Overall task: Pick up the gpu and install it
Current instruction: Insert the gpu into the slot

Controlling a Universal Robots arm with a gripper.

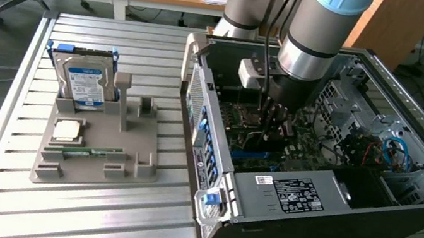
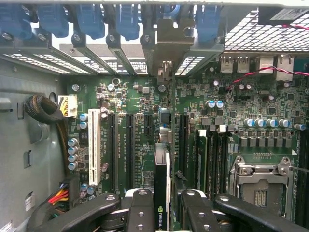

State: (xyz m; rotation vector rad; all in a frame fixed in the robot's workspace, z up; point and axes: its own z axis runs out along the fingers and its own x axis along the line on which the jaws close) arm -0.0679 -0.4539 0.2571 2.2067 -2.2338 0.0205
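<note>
Green motherboard [image 2: 145, 101], blue slot clips [image 2: 91, 21], black gpu [image 2: 161, 193] edge.

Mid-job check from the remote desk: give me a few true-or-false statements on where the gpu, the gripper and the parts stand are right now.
1. The gripper holds the gpu edge-on over the motherboard. True.
2. The gpu lies on the grey parts stand. False: it is inside the open computer case, between the fingers.
3. The hard drive stands upright in the stand. True.
4. The arm hangs over the stand. False: it reaches down into the case.
5. The gpu's metal bracket points toward the case's rear slot openings. True.
6. The processor socket on the motherboard is covered by a fan. False: it is bare, with no cooler on it.
</note>
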